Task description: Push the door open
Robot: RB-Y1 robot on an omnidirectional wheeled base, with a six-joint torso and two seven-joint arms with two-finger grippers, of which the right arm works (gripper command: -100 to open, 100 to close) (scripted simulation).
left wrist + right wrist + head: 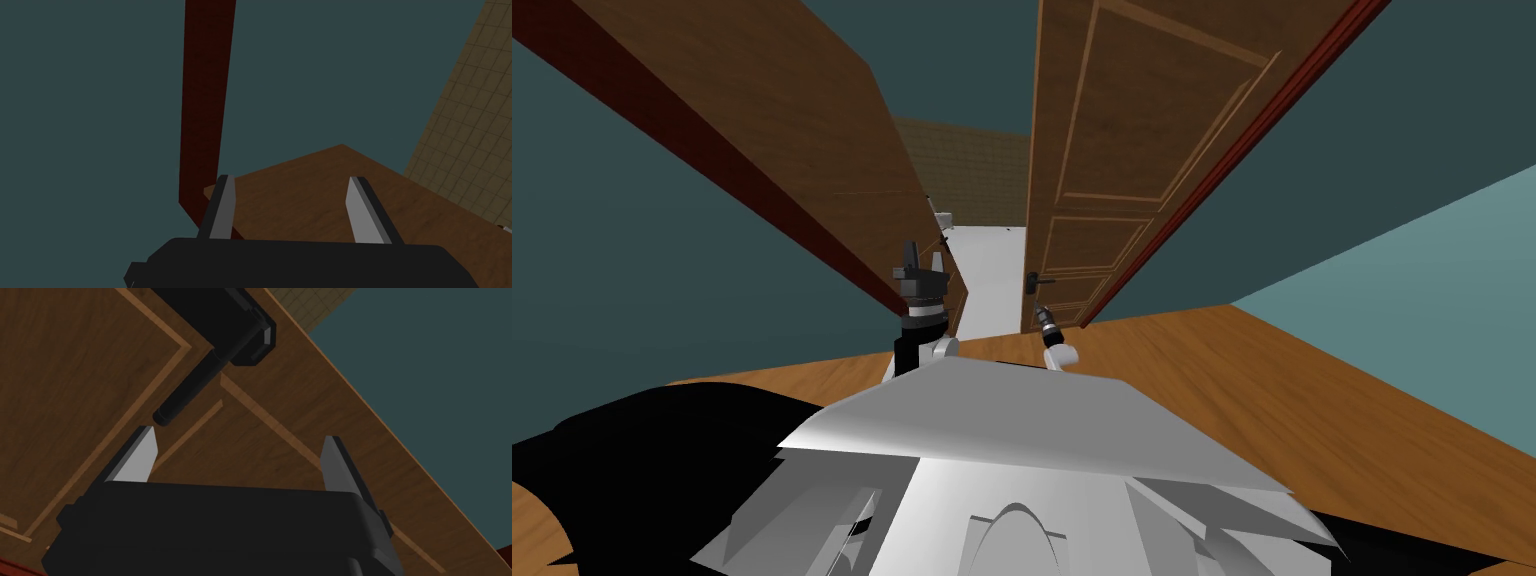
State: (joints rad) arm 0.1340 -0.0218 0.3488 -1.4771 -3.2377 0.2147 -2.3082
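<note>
A brown panelled door stands ajar at the right of the doorway, with a black lever handle low on it. In the right wrist view the handle juts from its black plate across the door's panel. My right gripper is open just short of the lever's tip, one fingertip almost at it; the head view places this gripper under the handle. My left gripper is raised and open beside the brown slab at the doorway's left; between its fingers a brown surface shows.
Dark red trim edges the left slab, and a matching strip runs along the door's right side. Through the gap lie a white floor and a tiled wall. Teal walls flank both sides. Brown wooden floor spreads to my right.
</note>
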